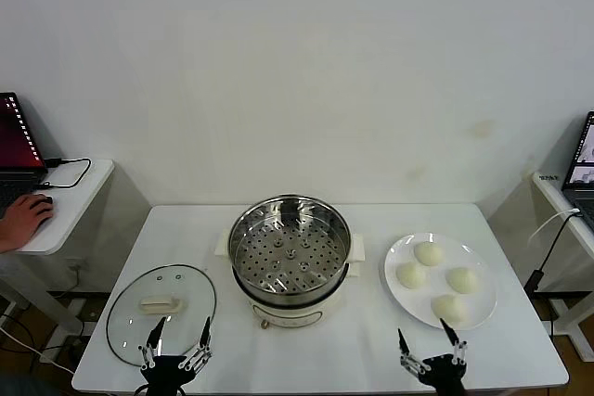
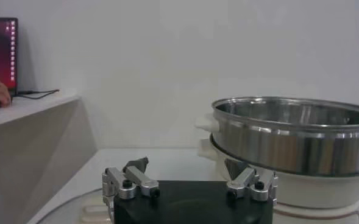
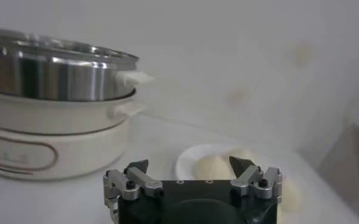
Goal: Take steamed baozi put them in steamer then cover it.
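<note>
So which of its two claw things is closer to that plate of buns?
The right. The right gripper sits at the table's near edge just in front of the plate, fingers open. The left gripper is left of the steamer, by the glass lid.

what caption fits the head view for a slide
Both open grippers, left and right, wait before empty steamer, four baozi plated, lid aside.
</note>
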`<state>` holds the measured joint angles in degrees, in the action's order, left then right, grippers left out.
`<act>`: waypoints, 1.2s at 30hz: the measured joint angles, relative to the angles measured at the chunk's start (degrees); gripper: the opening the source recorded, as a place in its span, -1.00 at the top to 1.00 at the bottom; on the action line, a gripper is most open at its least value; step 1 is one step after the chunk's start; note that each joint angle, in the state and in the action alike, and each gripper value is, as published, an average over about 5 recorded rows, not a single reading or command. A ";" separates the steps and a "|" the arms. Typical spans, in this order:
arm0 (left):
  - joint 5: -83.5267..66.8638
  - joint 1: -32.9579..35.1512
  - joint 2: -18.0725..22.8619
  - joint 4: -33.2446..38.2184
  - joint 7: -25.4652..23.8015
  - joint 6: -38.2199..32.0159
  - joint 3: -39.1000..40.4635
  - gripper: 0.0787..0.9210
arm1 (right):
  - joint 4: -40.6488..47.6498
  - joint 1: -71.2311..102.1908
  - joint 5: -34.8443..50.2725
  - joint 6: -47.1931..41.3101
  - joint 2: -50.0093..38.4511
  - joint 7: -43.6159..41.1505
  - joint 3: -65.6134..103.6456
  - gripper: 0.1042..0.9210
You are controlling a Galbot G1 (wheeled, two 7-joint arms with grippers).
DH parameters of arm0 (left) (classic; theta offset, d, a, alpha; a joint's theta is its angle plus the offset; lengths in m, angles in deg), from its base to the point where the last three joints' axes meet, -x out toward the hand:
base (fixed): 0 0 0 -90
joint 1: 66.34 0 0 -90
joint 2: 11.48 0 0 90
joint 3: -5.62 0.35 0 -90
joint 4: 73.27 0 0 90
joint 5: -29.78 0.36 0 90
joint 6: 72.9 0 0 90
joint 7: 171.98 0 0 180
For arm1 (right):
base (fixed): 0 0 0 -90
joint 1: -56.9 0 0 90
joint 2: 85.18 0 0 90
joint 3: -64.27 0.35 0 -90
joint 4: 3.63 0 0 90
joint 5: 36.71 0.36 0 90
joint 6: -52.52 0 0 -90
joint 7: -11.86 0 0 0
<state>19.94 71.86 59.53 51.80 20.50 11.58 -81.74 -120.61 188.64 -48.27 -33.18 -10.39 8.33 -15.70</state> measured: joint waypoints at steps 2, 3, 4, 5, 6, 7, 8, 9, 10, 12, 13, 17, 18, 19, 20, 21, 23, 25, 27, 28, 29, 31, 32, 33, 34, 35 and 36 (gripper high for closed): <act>0.54 -0.22 -0.04 0.18 -0.07 0.44 -0.01 -0.77 | 0.32 -0.93 -1.52 -0.47 -1.01 -0.32 0.47 -0.76; 1.08 -0.45 -0.10 0.32 -0.13 0.87 -0.03 -0.77 | 0.65 -1.90 -3.01 -0.95 -2.09 -0.68 0.93 -0.76; 1.63 -0.69 -0.15 0.42 -0.22 1.26 -0.04 -0.77 | 1.03 -2.94 -4.39 -1.44 -3.26 -1.12 1.31 -0.76; 2.16 -0.92 -0.19 0.47 -0.30 1.58 -0.05 -0.77 | 1.45 -4.02 -5.64 -1.94 -4.50 -1.63 1.61 -0.76; 2.71 -1.18 -0.21 0.48 -0.36 1.84 -0.05 -0.77 | 1.93 -5.20 -6.80 -2.46 -5.88 -2.27 1.84 -0.76; 3.24 -1.43 -0.20 0.47 -0.41 2.04 -0.05 -0.77 | 2.45 -6.42 -7.83 -2.98 -7.32 -3.00 2.02 -0.76; 3.77 -1.68 -0.14 0.42 -0.44 2.19 -0.07 -0.77 | 3.01 -7.66 -8.73 -3.48 -8.78 -3.80 2.14 -0.76; 4.29 -1.92 -0.05 0.35 -0.42 2.32 -0.11 -0.77 | 3.64 -8.97 -9.57 -3.95 -10.32 -4.76 2.20 -0.76; 4.79 -2.15 0.07 0.25 -0.39 2.44 -0.17 -0.77 | 4.32 -10.33 -10.32 -4.39 -11.90 -5.82 2.22 -0.76; 5.68 -2.48 0.33 0.01 -0.33 2.69 -0.33 -0.77 | 5.82 -13.16 -11.55 -5.09 -15.16 -8.28 2.04 -0.76; 6.08 -2.57 0.46 -0.10 -0.30 2.81 -0.42 -0.77 | 6.64 -14.67 -12.06 -5.38 -16.88 -9.73 1.82 -0.76; 7.36 -2.82 1.01 -0.33 -0.27 3.20 -0.83 -0.77 | 10.30 -21.28 -13.33 -6.51 -23.81 -16.24 -0.21 -0.76; 7.59 -2.89 1.16 -0.35 -0.25 3.26 -0.94 -0.77 | 11.30 -23.14 -13.45 -6.84 -25.50 -17.96 -1.06 -0.76; 7.77 -2.98 1.29 -0.37 -0.21 3.30 -1.07 -0.77 | 12.30 -25.08 -13.50 -7.17 -27.16 -19.69 -2.05 -0.76; 7.95 -3.06 1.40 -0.39 -0.18 3.32 -1.19 -0.77 | 13.28 -27.07 -13.45 -7.46 -28.73 -21.37 -3.17 -0.76; 8.10 -3.14 1.49 -0.40 -0.14 3.35 -1.30 -0.77 | 14.30 -29.20 -13.33 -7.73 -30.26 -23.10 -4.45 -0.76; 8.38 -3.28 1.60 -0.41 -0.11 3.41 -1.51 -0.77 | 16.41 -33.70 -12.86 -8.16 -33.18 -26.53 -7.44 -0.76; 8.62 -3.39 1.62 -0.41 -0.11 3.48 -1.69 -0.77 | 18.63 -38.51 -12.13 -8.43 -35.83 -29.89 -11.05 -0.76; 8.81 -3.52 1.62 -0.40 -0.12 3.55 -1.87 -0.77 | 20.89 -43.43 -11.28 -8.60 -38.00 -33.00 -15.14 -0.76; 8.88 -3.58 1.61 -0.39 -0.12 3.58 -1.96 -0.77 | 22.07 -45.94 -10.85 -8.63 -38.91 -34.48 -17.37 -0.76; 8.94 -3.65 1.59 -0.38 -0.13 3.62 -2.06 -0.77 | 23.24 -48.41 -10.46 -8.63 -39.66 -35.86 -19.63 -0.76; 9.03 -3.78 1.55 -0.37 -0.17 3.68 -2.24 -0.77 | 25.72 -53.45 -9.71 -8.48 -40.88 -38.55 -24.39 -0.76; 9.07 -3.87 1.51 -0.36 -0.20 3.72 -2.32 -0.77 | 26.95 -55.87 -9.37 -8.36 -41.36 -39.82 -26.76 -0.76; 9.11 -3.96 1.46 -0.36 -0.22 3.75 -2.40 -0.77 | 28.20 -58.30 -9.01 -8.22 -41.78 -41.06 -29.19 -0.76; 9.15 -4.05 1.39 -0.36 -0.25 3.79 -2.49 -0.77 | 29.45 -60.66 -8.65 -8.07 -42.13 -42.26 -31.59 -0.76; 9.20 -4.13 1.30 -0.36 -0.27 3.83 -2.59 -0.77 | 30.63 -62.86 -8.30 -7.92 -42.42 -43.38 -33.89 -0.76; 9.23 -4.21 1.20 -0.36 -0.26 3.87 -2.68 -0.77 | 31.80 -65.02 -7.96 -7.76 -42.66 -44.50 -36.19 -0.76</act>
<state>29.17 67.65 60.73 51.44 20.24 15.45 -84.42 -88.81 123.62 -56.23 -40.93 -53.04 -36.17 -51.89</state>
